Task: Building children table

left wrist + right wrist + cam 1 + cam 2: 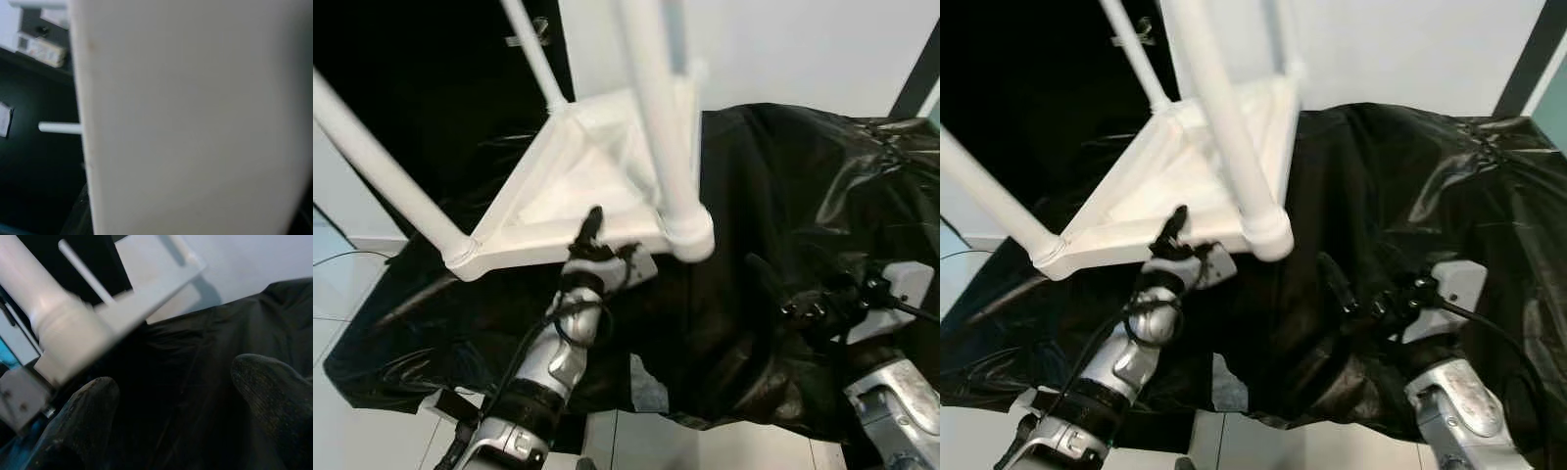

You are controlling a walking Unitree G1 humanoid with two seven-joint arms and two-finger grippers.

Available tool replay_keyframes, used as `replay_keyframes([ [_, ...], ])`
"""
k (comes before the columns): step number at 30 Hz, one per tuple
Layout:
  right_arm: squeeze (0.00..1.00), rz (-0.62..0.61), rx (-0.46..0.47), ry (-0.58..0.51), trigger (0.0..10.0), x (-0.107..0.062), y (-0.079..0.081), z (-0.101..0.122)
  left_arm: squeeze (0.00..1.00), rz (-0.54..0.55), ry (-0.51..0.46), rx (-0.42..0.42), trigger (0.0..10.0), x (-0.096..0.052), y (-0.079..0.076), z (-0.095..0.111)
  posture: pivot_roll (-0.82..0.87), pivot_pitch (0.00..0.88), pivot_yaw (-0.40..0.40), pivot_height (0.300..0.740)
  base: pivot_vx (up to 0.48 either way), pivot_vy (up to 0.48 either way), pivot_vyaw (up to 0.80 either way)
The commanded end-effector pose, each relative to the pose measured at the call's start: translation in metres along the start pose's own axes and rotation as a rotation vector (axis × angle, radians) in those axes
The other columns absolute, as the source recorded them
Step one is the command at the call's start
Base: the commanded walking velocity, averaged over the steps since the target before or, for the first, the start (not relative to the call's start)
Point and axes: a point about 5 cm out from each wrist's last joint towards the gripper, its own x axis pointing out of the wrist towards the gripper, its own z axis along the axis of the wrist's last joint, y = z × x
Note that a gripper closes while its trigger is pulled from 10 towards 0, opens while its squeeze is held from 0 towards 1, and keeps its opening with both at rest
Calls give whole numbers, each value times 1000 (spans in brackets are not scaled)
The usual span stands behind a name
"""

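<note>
— Centre-left of the head view, what's the left gripper (592,230) doing?
— Arm raised, one finger up against the near rim of the upturned white table (570,186); whether it's pinching, I can't tell.
— And the right gripper (176,401)?
— Lower right, fingers (90,404) spread over the black sheet (783,186), gripping nothing.
— The table?
— Tilted, upper left to centre, legs rising; one leg (661,117) crosses in front.
</note>
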Motion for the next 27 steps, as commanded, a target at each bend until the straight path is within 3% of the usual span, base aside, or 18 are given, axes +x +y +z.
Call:
replay_keyframes([
  [1,0,1,14,-7,10000,-6,-9,3,0,267,-94,-65,10000,16,51,24,-106,17,93,740,0,0,0],
  [5,0,-12,-4,1,10000,-11,-18,4,0,282,-129,-134,10000,20,62,34,-105,14,91,740,0,0,0],
  [6,0,-41,-50,25,10000,-14,-29,2,0,264,-193,-282,10000,24,73,48,-103,16,89,740,0,0,0],
  [7,0,-51,-67,36,10000,-15,-33,1,0,257,-221,-344,10000,25,77,53,-103,16,89,740,0,0,0],
  [12,0,-45,-82,93,10000,-20,-41,-7,0,217,-272,-432,10000,24,86,64,-90,15,80,740,0,0,0],
  [17,0,-44,-78,109,10000,-21,-46,-12,0,164,-317,-476,10000,20,85,74,-85,15,79,740,0,0,0],
  [19,0,-42,-84,117,10000,-21,-49,-14,0,72,-363,-556,10000,17,80,84,-85,14,78,740,0,0,0],
  [20,0,-42,-84,117,10000,-21,-49,-14,0,72,-363,-556,10000,17,80,84,-85,14,78,740,0,0,0],
  [21,0,-38,-93,130,10000,-21,-50,-17,0,35,-399,-606,10000,16,83,92,-83,12,77,740,0,0,0],
  [24,0,-35,-95,137,10000,-20,-51,-19,0,31,-413,-623,10000,16,88,96,-82,12,76,740,0,0,0],
  [27,0,-31,-105,139,10000,-18,-52,-19,0,5,-428,-693,10000,17,95,102,-79,8,75,740,0,0,0],
])
